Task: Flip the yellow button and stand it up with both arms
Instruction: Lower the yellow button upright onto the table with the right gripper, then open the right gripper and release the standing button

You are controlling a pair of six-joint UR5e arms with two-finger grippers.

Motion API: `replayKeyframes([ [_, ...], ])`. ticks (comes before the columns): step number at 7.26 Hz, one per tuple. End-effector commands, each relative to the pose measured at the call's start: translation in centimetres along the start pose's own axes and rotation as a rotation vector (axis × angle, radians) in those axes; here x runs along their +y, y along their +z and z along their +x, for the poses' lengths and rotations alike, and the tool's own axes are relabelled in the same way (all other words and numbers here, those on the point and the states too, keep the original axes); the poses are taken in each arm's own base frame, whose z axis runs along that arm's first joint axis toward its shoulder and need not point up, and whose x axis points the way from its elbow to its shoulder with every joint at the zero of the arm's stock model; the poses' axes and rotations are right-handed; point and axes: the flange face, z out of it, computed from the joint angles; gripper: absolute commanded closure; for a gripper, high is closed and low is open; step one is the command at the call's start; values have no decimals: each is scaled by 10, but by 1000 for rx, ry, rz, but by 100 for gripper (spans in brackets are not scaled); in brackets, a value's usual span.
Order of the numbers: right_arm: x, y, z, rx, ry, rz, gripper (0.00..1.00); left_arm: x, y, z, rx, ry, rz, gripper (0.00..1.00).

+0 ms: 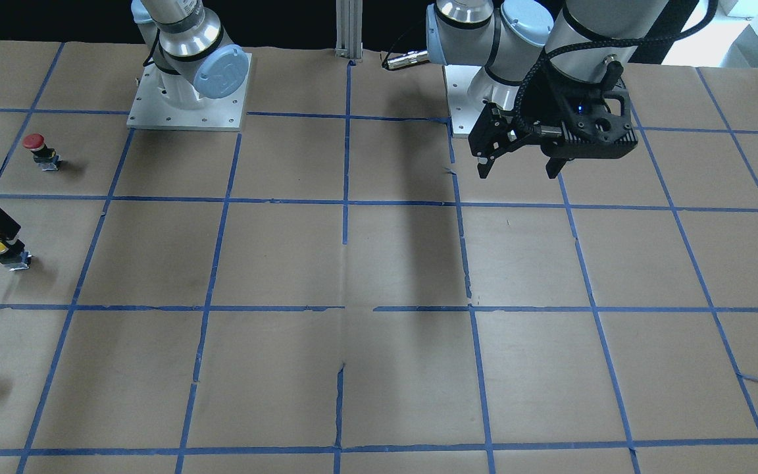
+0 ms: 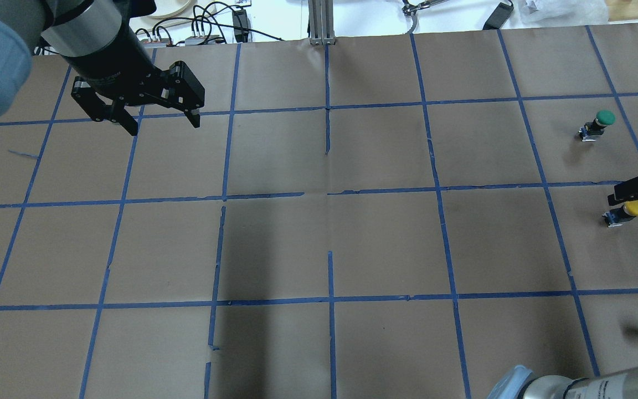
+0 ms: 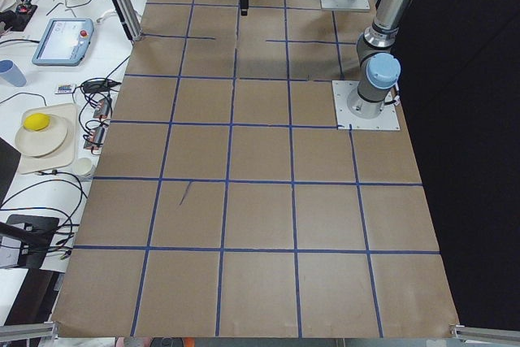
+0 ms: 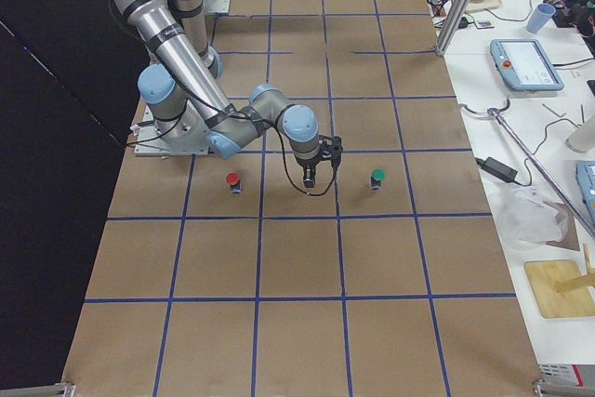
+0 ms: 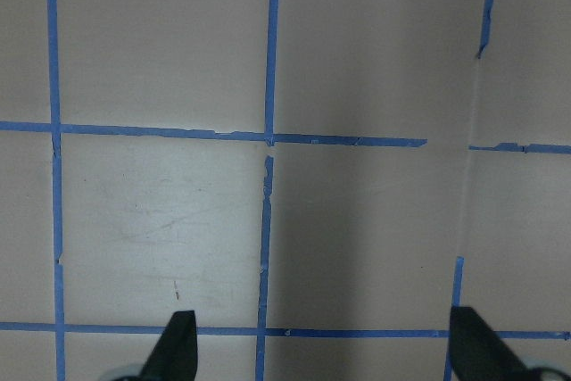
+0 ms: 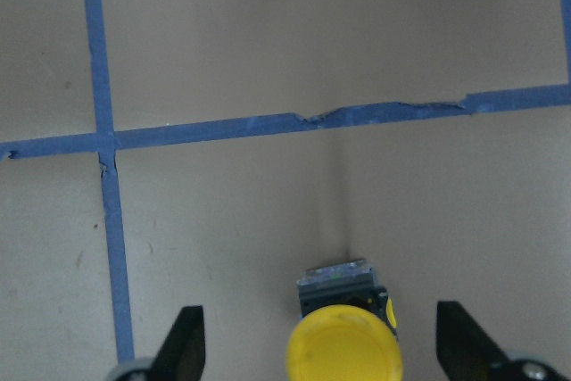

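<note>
Right end effector is spread wide astride the yellow button, upright on the tabletop near the red button; left end effector is spread too, well apart from the red button; an off-centre pinch on the rounded cap could topple it.
</note>
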Motion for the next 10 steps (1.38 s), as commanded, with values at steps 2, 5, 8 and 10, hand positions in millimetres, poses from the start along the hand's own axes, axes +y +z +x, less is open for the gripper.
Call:
replayKeyframes([
  [2, -19, -37, 13, 48, 20, -67, 1, 0, -2, 0, 1, 0, 5, 0],
  [5, -63, -79, -30, 30, 75, -166, 0, 0, -2, 1, 2, 1, 4, 0],
  [8, -87, -153, -162, 55, 153, -238, 0, 0, -2, 1, 4, 1, 4, 0],
  [10, -61, -192, -286, 76, 43, -189, 0, 1, -1, 2, 4, 3, 3, 0],
])
